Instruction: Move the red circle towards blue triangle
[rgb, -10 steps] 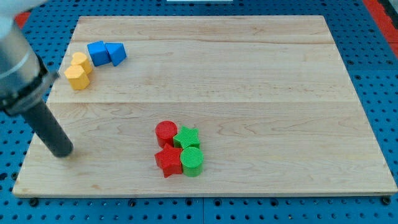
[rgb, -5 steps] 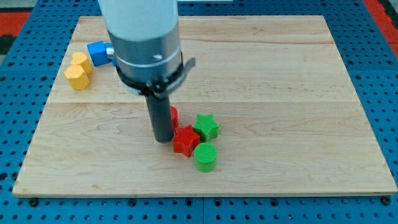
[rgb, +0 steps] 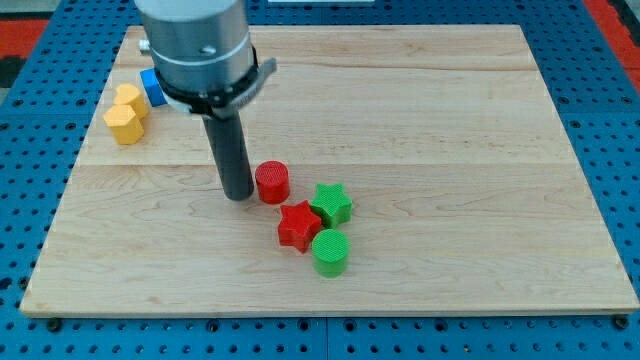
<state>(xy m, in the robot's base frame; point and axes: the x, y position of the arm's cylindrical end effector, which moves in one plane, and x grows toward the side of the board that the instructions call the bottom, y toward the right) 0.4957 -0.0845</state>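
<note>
The red circle (rgb: 272, 181) lies near the board's middle. My tip (rgb: 238, 195) stands just to its left, close beside it; I cannot tell if they touch. The arm's body covers the blue triangle; only a blue block (rgb: 152, 87) shows at the view's upper left.
Two yellow blocks (rgb: 125, 113) sit at the upper left by the blue one. A red star (rgb: 297, 226), a green star (rgb: 331, 204) and a green circle (rgb: 330, 252) lie below and right of the red circle. The wooden board (rgb: 450, 150) ends at a blue pegboard.
My tip swept from the board's left edge into the cluster, then moved up and left. The red and green star and green circle shifted right; the red circle now stands apart above them.
</note>
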